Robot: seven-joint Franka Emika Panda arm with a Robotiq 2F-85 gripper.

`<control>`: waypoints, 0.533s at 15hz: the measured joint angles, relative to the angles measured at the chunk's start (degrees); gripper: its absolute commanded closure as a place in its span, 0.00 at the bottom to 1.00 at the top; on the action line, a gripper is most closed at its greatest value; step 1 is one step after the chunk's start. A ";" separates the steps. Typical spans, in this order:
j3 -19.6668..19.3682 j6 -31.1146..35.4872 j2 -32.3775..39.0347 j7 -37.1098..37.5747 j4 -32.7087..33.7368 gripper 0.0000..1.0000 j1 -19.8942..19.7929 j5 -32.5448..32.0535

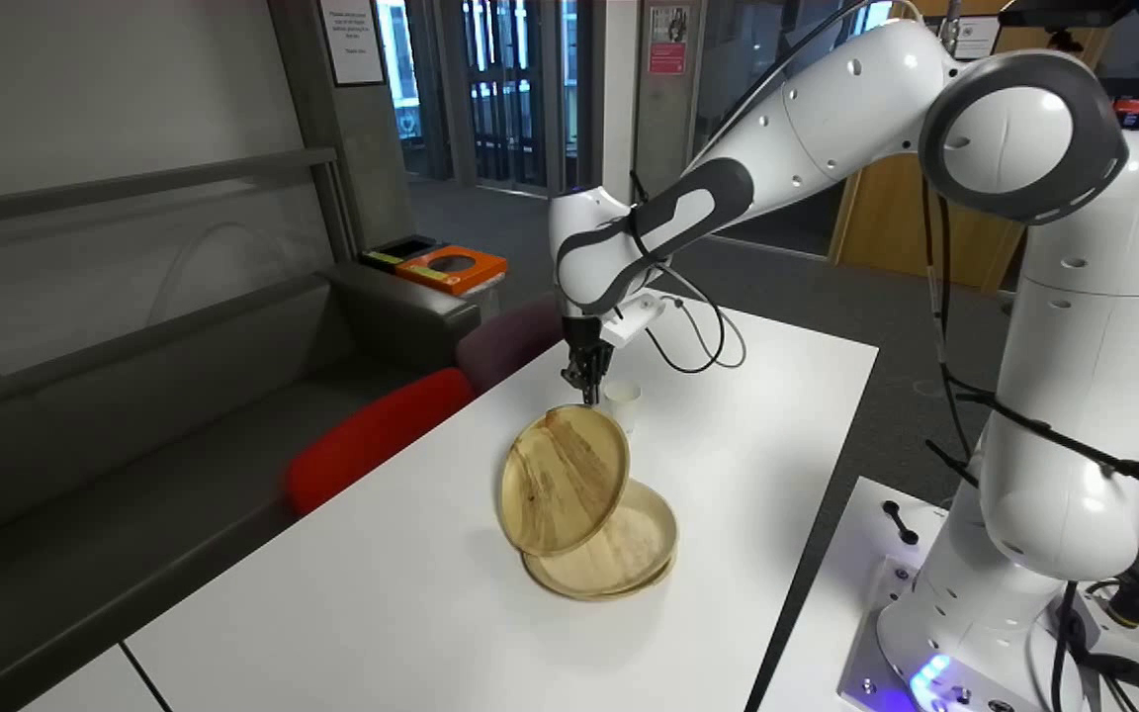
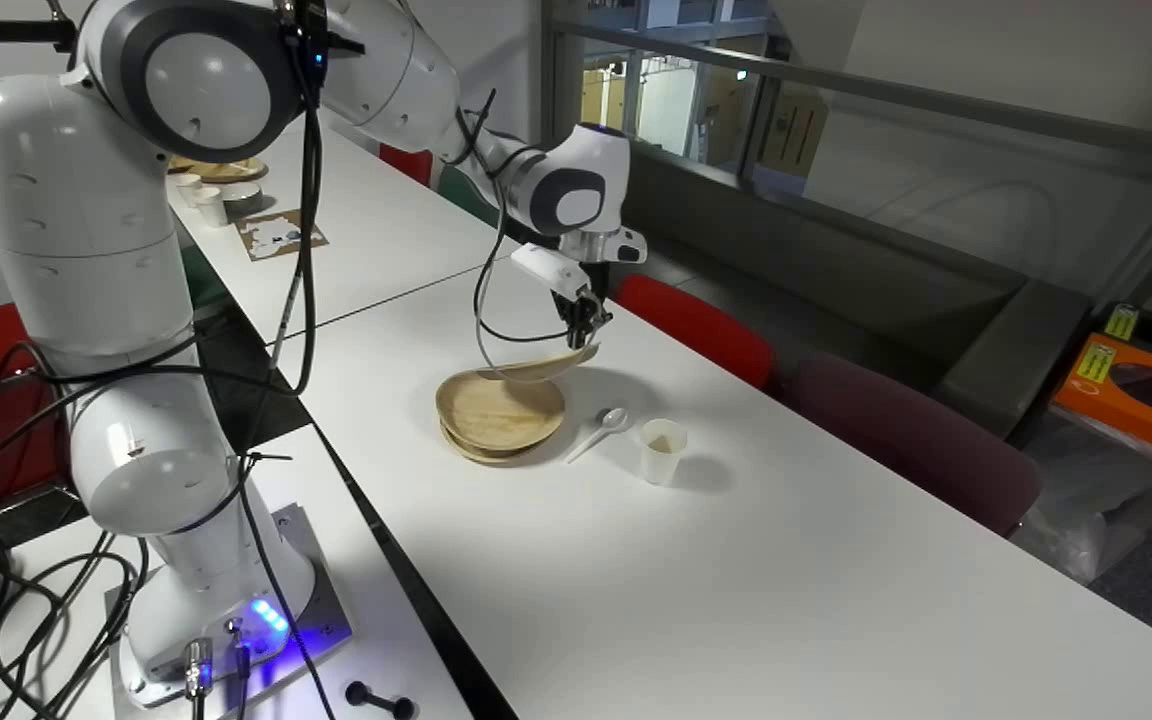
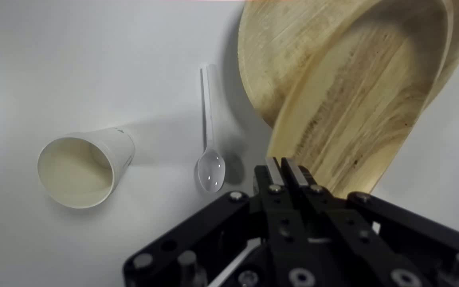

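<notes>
And the tilted plate point(image 3: 351, 105) is pinched by its rim, right there in the gripper point(image 3: 282, 162), jaws all but together.

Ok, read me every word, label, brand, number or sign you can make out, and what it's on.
None can be read:
Framed notice on the grey pillar: too small.
Part-red poster on the far column: too small.
White sheet in the background: too small.
Yellow label on the orange lid: blurred.
Faint print on the white cup: too small.
</notes>
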 measured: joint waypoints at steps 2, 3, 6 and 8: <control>-0.48 -0.50 0.00 1.12 1.64 0.98 -0.62 2.70; -0.77 -0.68 0.00 1.77 2.29 0.98 -0.86 4.02; -1.30 -0.91 0.00 3.52 3.44 0.65 -1.58 7.22; -1.41 -0.91 0.09 5.03 3.51 0.57 -1.72 7.73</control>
